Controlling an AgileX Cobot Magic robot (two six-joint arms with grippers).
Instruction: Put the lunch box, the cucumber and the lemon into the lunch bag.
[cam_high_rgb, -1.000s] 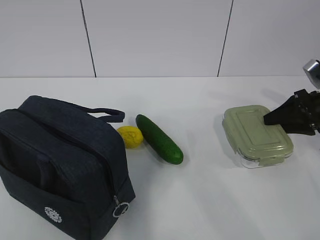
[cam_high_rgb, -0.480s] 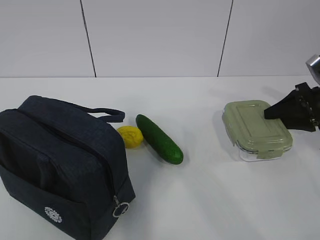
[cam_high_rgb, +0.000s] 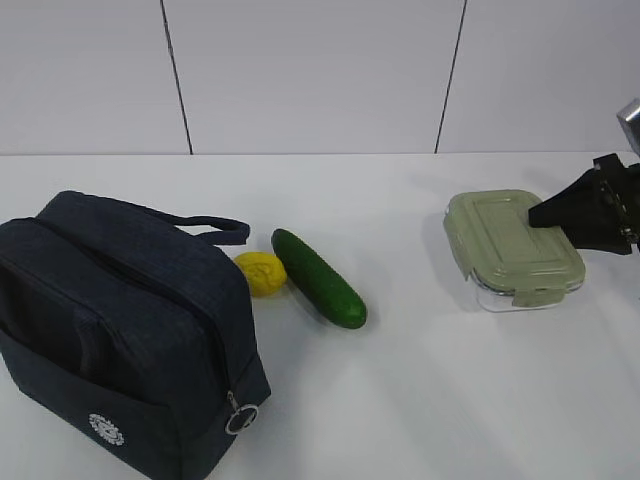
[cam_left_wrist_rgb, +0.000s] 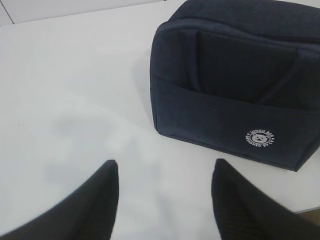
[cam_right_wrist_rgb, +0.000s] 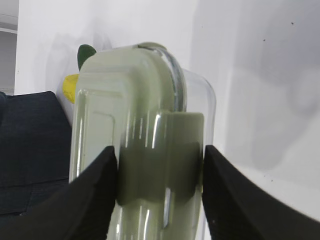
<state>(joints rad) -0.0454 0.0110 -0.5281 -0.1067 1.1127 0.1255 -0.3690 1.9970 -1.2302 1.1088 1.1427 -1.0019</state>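
Our right hand (cam_right_wrist_rgb: 159, 165) is clamped across the lunch box (cam_high_rgb: 512, 247), lifted clear of the table (cam_high_rgb: 420, 380) at far right. Our left hand (cam_left_wrist_rgb: 162, 200) hangs spread, holding nothing, before the lunch bag (cam_left_wrist_rgb: 235, 80) (zipped). Lemon (cam_high_rgb: 260, 272) touches cucumber (cam_high_rgb: 318, 277) beside it.

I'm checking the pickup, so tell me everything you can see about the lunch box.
The lunch box is a rectangular clear glass container with rounded corners and a pale sage-green clip-on lid, closed. It is at the right of the white table, far from the bag, lifted clear of the surface. The right gripper has its jaws on either side of one end clip, pads against it.
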